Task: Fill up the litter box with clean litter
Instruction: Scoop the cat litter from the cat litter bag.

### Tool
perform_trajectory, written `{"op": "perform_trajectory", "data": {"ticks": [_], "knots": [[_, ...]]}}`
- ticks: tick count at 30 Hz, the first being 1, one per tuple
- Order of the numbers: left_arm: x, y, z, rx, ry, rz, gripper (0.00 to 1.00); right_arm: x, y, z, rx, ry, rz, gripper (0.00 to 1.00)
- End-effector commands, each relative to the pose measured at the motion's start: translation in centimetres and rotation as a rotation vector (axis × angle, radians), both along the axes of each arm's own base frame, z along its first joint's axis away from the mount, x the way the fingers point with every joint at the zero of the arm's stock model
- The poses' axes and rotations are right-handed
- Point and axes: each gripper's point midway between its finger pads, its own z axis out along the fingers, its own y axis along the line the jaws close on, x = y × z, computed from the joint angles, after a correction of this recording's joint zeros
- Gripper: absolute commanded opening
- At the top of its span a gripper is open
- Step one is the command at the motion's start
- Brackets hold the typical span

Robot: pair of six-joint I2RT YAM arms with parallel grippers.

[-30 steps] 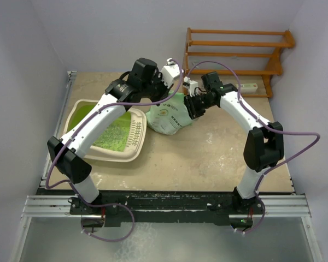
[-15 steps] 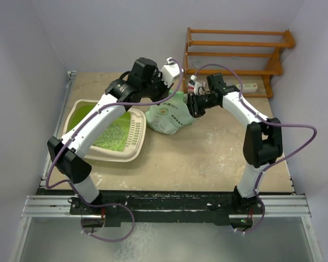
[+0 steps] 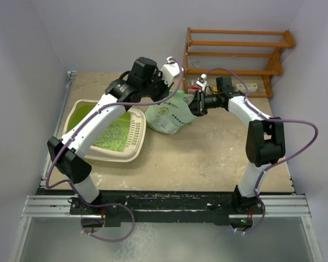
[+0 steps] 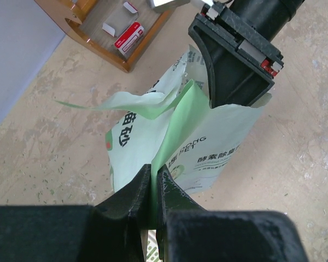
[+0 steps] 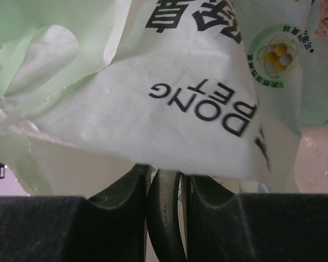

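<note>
Your top view shows the litter box at the left of the frame, with clean litter inside it and the bag just beside it. Only your left wrist view shows the left gripper squeezed tight on the bag's green fold. There the right gripper reaches into the bag's mouth. Your right wrist view shows the bag's print and the right gripper closed on a dark handle.

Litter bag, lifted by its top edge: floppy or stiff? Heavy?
Likely floppy: the bag folds and creases where the left end effector pinches it. Probably bottom-heavy: its lower part bulges on the table, so it may sag and swing.
</note>
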Motion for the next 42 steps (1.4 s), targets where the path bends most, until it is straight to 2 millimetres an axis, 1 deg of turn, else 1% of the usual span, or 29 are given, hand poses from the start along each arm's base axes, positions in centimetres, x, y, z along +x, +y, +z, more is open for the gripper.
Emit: {"op": "perform_trajectory", "data": {"ticks": [1,5,7,11,13,14,15,17,20,24,29,35,36,40,42], "knots": [[0.5,-1.1,6.8,-0.166,-0.158,-0.008,0.03,-0.3,0.1,5.6,0.199,-0.109,0.088,0.0],[0.6,-1.0,7.0,-0.171,-0.163,0.002,0.03,-0.3,-0.8,6.2,0.221,-0.11,0.074,0.0],[0.7,-0.8,7.1,-0.178,-0.165,0.021,0.07,-0.3,-1.3,6.6,0.231,-0.117,0.068,0.0],[0.9,-0.4,7.6,-0.187,-0.172,0.054,0.27,-0.2,-2.5,7.5,0.243,-0.121,0.051,0.0],[1.0,-0.2,7.8,-0.19,-0.173,0.067,0.39,-0.3,-3.1,7.9,0.246,-0.124,0.042,0.0],[0.9,-0.2,7.9,-0.191,-0.174,0.068,0.55,-0.3,-3.5,8.0,0.245,-0.126,0.036,0.0],[0.8,0.0,8.0,-0.192,-0.176,0.07,0.59,-0.4,-3.9,8.2,0.243,-0.126,0.03,0.0],[0.8,0.2,8.2,-0.19,-0.177,0.081,0.64,-0.6,-4.7,8.4,0.23,-0.128,0.013,0.0],[0.4,0.8,8.6,-0.186,-0.178,0.094,0.68,-1.2,-5.7,8.5,0.199,-0.139,0.001,0.0],[-0.1,1.4,9.3,-0.193,-0.194,0.103,0.71,-2.0,-6.8,8.7,0.168,-0.162,-0.004,0.0],[-0.9,2.5,10.5,-0.211,-0.216,0.131,0.74,-2.4,-8.8,9.2,0.163,-0.163,-0.043,0.0],[-1.7,4.0,11.9,-0.226,-0.249,0.163,0.76,-3.7,-10.8,9.6,0.159,-0.137,-0.049,0.0],[-1.9,4.1,12.2,-0.23,-0.255,0.168,0.76,-4.1,-11.1,9.7,0.164,-0.114,-0.052,0.0],[-2.1,4.4,12.7,-0.24,-0.265,0.173,0.77,-4.4,-12.3,9.7,0.185,-0.087,-0.065,0.0],[-2.2,4.5,12.7,-0.241,-0.264,0.173,0.77,-4.5,-12.7,9.9,0.186,-0.106,-0.064,0.0]]}}
